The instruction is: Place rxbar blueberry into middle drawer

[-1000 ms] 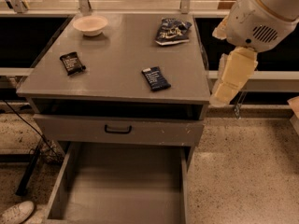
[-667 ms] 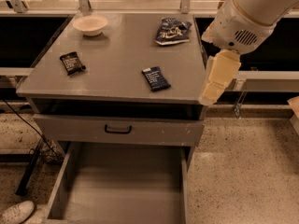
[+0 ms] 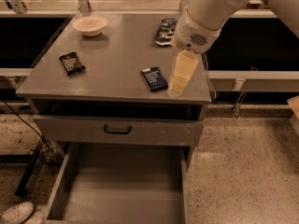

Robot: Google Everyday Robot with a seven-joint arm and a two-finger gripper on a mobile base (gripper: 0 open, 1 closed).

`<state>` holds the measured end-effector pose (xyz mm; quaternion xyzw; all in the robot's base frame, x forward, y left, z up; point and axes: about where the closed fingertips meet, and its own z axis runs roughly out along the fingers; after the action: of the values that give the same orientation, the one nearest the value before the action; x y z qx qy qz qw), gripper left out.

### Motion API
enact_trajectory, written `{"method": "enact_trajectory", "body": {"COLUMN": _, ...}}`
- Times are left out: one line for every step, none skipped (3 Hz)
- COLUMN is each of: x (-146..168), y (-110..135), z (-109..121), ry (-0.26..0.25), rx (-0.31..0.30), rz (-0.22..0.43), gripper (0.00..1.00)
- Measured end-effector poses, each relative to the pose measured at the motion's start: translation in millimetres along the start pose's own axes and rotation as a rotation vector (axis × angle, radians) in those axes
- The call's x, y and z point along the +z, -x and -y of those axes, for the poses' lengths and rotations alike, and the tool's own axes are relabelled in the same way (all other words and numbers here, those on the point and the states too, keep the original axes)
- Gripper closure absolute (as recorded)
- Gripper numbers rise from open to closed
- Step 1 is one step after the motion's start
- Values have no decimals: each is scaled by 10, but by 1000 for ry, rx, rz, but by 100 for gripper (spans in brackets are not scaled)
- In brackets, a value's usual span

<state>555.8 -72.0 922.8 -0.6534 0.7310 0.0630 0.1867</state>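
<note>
The rxbar blueberry [image 3: 154, 78], a flat navy bar with white print, lies on the grey cabinet top [image 3: 117, 50] near its front right. My gripper [image 3: 176, 90], cream-coloured, hangs from the white arm just to the right of the bar, above the top's front right corner, with nothing in it. The middle drawer [image 3: 122, 188] is pulled out below, a grey tray with a bare floor.
A black-wrapped bar [image 3: 71, 63] lies at the left of the top. A white bowl [image 3: 90, 25] stands at the back left, and a blue-and-white snack bag [image 3: 165, 31] lies at the back right, partly behind the arm. A closed drawer front with a black handle [image 3: 117, 130] is above the open drawer. A white shoe [image 3: 16, 213] lies on the floor at lower left.
My arm and gripper have moved left from beside the cabinet's right edge to over the top, close to the navy bar.
</note>
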Motion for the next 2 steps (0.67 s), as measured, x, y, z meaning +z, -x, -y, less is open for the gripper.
{"method": "enact_trajectory", "body": {"x": 0, "y": 0, "z": 0, "ry": 0, "rx": 0, "rz": 0, "gripper": 0}}
{"method": "enact_trajectory", "body": {"x": 19, "y": 10, "z": -16, "ry": 0, "rx": -2, "rz": -13, "gripper": 0}}
